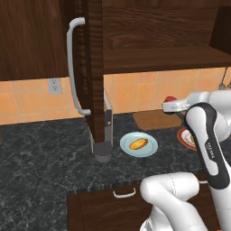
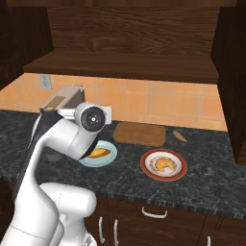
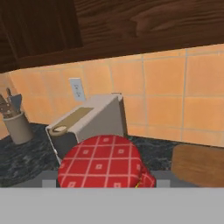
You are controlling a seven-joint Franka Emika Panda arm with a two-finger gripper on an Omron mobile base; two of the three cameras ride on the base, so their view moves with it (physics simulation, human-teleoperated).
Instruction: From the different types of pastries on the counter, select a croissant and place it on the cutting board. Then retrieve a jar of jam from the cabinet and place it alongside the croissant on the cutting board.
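My gripper (image 1: 170,104) is shut on the jar of jam (image 3: 101,162), whose red checked top sits close in the hand view. In the left base view the jar of jam (image 1: 170,99) hangs in the air just over the cutting board (image 1: 153,120). The brown board (image 2: 139,133) lies bare on the counter (image 2: 120,182) against the tiled wall. The curved croissant (image 2: 164,165) rests on a red-rimmed plate (image 2: 163,175) in front of the board. An oval pastry (image 2: 98,153) lies on a light blue plate (image 1: 139,145). The cabinet door (image 1: 92,67) stands open.
A silver coffee machine stands left of the board, by the wall. A utensil holder (image 3: 17,126) sits further along the counter. The open door's grey handle (image 1: 71,67) juts toward me. A small brown item (image 2: 180,136) lies right of the board.
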